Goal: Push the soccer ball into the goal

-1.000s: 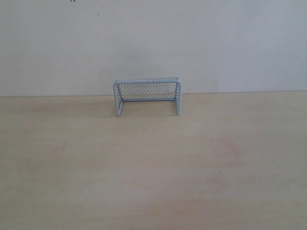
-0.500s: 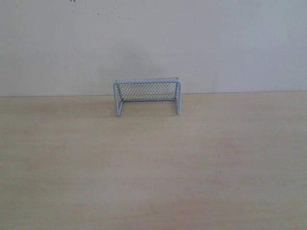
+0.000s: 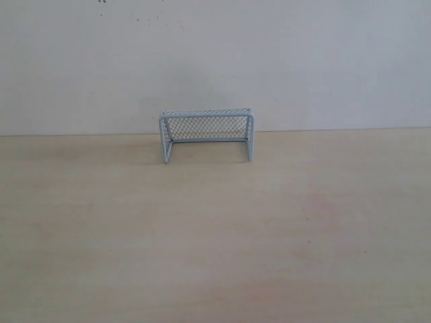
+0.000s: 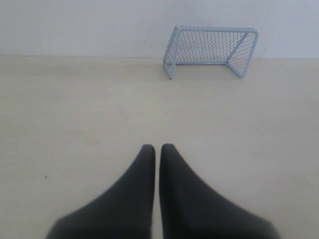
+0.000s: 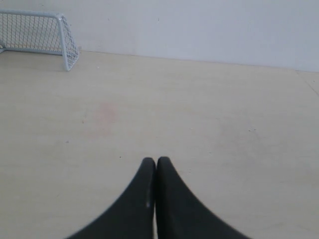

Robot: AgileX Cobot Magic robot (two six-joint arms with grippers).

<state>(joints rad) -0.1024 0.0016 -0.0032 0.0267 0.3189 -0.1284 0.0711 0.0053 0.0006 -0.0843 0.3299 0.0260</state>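
The pale blue-grey goal [image 3: 207,134] with mesh netting stands at the far edge of the wooden table, against the wall, its mouth facing the near side. It also shows in the left wrist view as the goal [image 4: 212,49] and partly in the right wrist view as the goal [image 5: 40,35]. The soccer ball is not in any view. My left gripper [image 4: 157,147] is shut with nothing between its black fingers, well short of the goal. My right gripper [image 5: 156,160] is shut and empty too. Neither gripper shows in the exterior view.
A light wooden table [image 3: 215,235] runs back to a plain white wall [image 3: 215,60]. A faint reddish stain [image 5: 102,117] marks the tabletop ahead of the right gripper.
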